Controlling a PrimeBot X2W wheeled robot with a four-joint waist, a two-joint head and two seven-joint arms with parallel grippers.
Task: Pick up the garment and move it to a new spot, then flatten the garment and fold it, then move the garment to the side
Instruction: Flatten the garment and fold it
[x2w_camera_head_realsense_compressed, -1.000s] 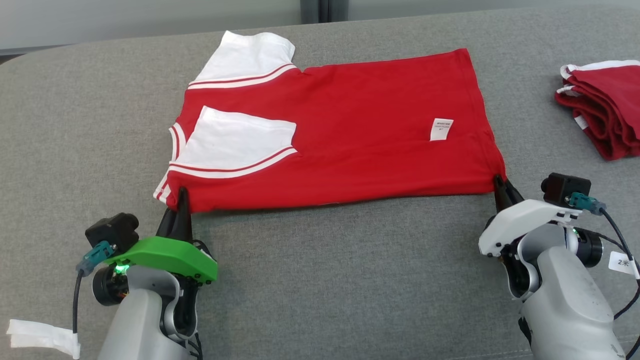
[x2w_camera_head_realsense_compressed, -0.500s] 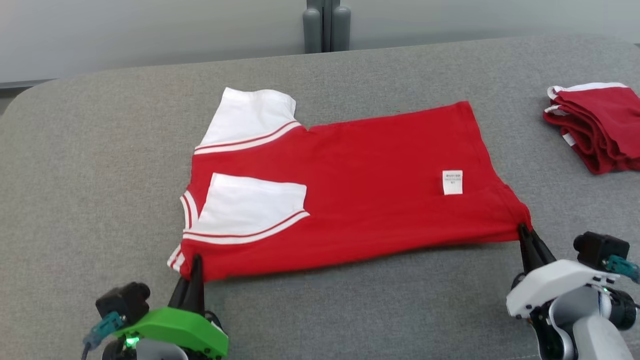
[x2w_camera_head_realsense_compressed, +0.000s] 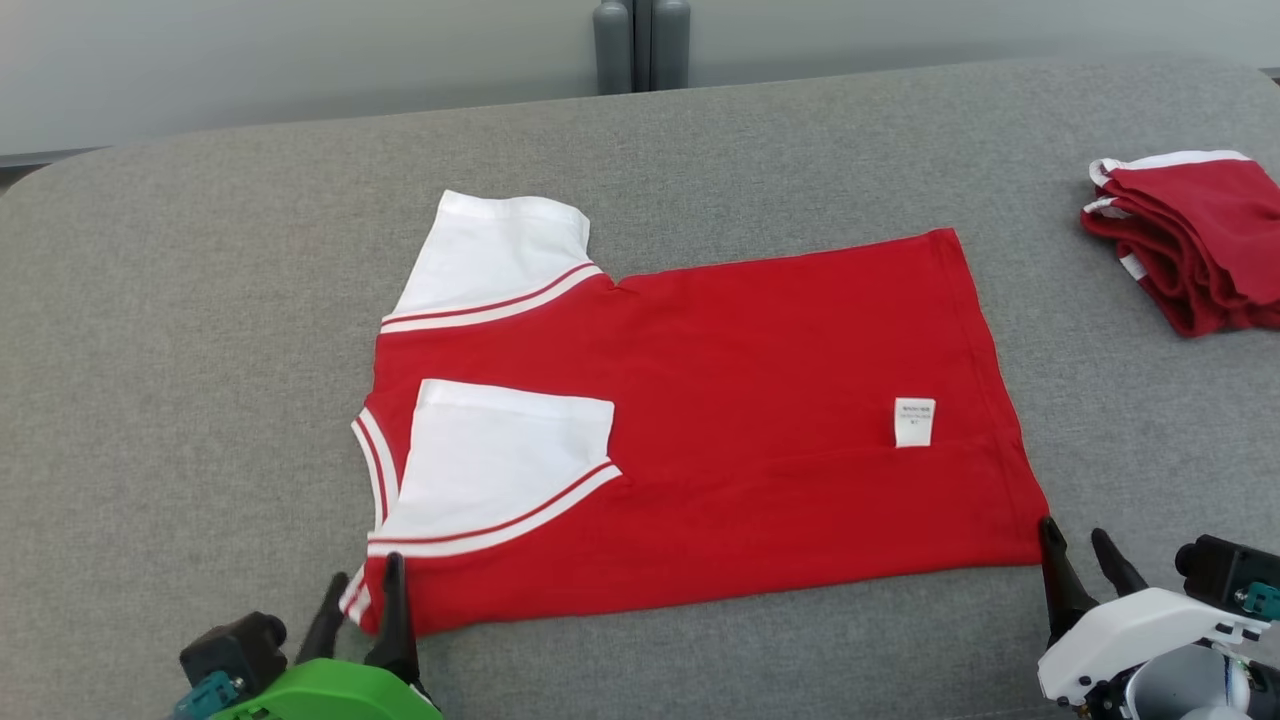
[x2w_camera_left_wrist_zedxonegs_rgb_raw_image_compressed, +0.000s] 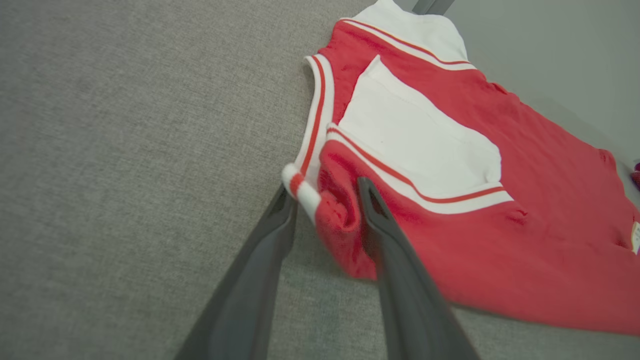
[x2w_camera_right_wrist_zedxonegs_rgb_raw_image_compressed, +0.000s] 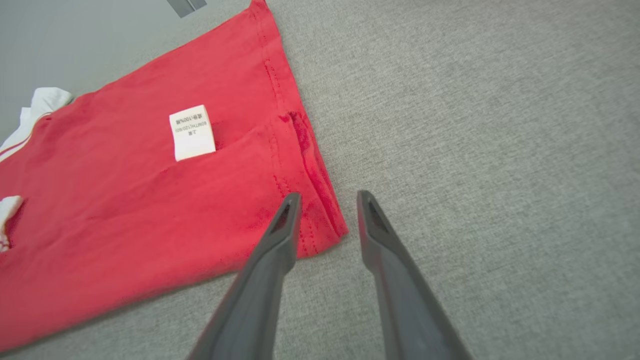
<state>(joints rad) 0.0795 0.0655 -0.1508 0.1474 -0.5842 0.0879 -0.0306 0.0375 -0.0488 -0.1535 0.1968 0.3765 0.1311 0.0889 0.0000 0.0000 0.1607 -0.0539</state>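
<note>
The garment (x2w_camera_head_realsense_compressed: 720, 430) is a red T-shirt with white sleeves and red-white trim, folded lengthwise and lying flat on the grey surface (x2w_camera_head_realsense_compressed: 200, 350), a white label near its right hem. My left gripper (x2w_camera_head_realsense_compressed: 362, 585) stands open at the near left corner. In the left wrist view a bunched bit of collar and shoulder (x2w_camera_left_wrist_zedxonegs_rgb_raw_image_compressed: 327, 210) still sits between the spread fingers of my left gripper (x2w_camera_left_wrist_zedxonegs_rgb_raw_image_compressed: 324, 192). My right gripper (x2w_camera_head_realsense_compressed: 1075, 545) is open at the near right hem corner (x2w_camera_right_wrist_zedxonegs_rgb_raw_image_compressed: 325, 220), and my right gripper (x2w_camera_right_wrist_zedxonegs_rgb_raw_image_compressed: 327, 197) has its fingers apart over that corner.
A stack of folded red garments (x2w_camera_head_realsense_compressed: 1195, 240) lies at the right edge of the surface. Grey posts (x2w_camera_head_realsense_compressed: 640, 45) stand behind the far edge. Bare grey fabric lies to the left and in front of the shirt.
Both grippers have opened and let go of the shirt's near corners. The near edge has dropped flat. The head view has also shifted between frames.
</note>
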